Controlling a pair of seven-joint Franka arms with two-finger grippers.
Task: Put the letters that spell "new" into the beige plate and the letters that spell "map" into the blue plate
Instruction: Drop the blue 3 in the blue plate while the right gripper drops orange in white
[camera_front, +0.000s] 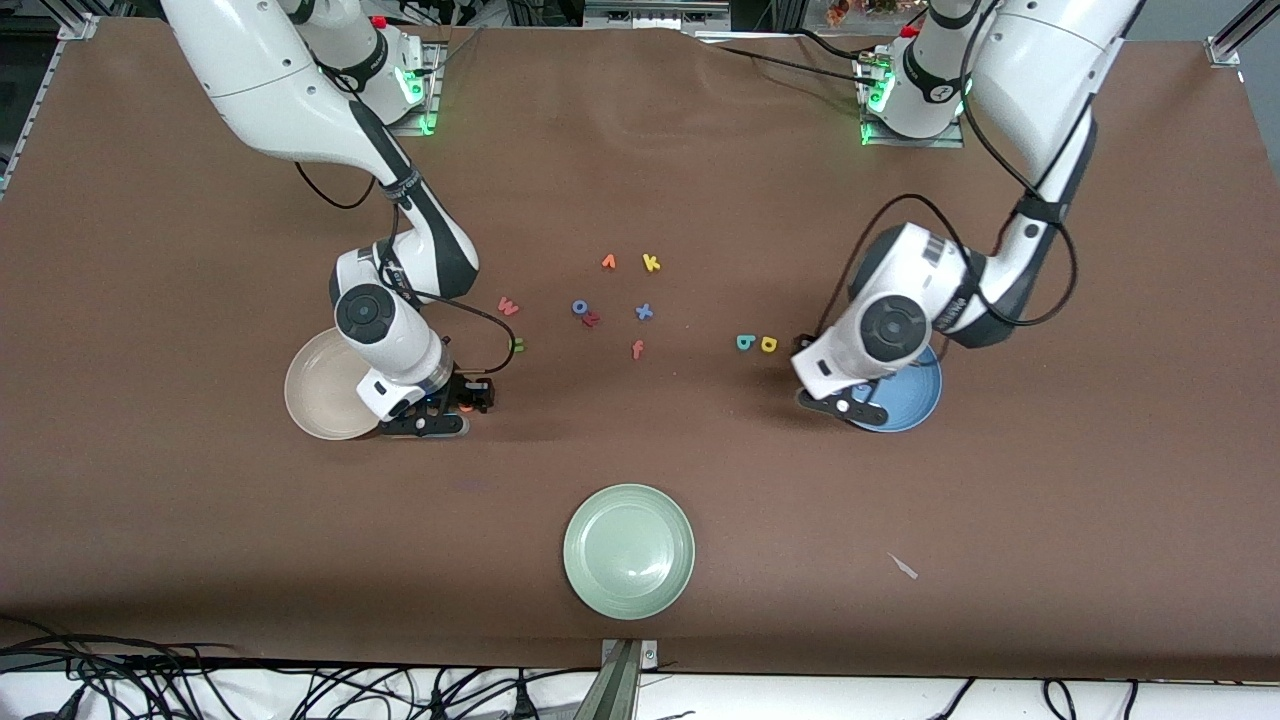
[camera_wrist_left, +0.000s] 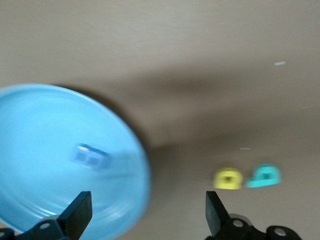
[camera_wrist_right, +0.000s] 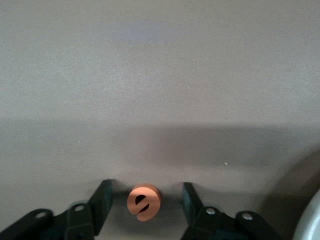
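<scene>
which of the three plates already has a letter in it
The blue plate, under the left gripper: a blue letter lies in it. The beige plate and green plate show none.

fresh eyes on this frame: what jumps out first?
Both arms are down at plates. The right hand sits low at the table beside the beige plate, open fingers straddling the orange e. The left hand hangs open over the blue plate's edge, with the blue m lying in that plate. The teal p and yellow a wait on the table beside it, toward the middle.
</scene>
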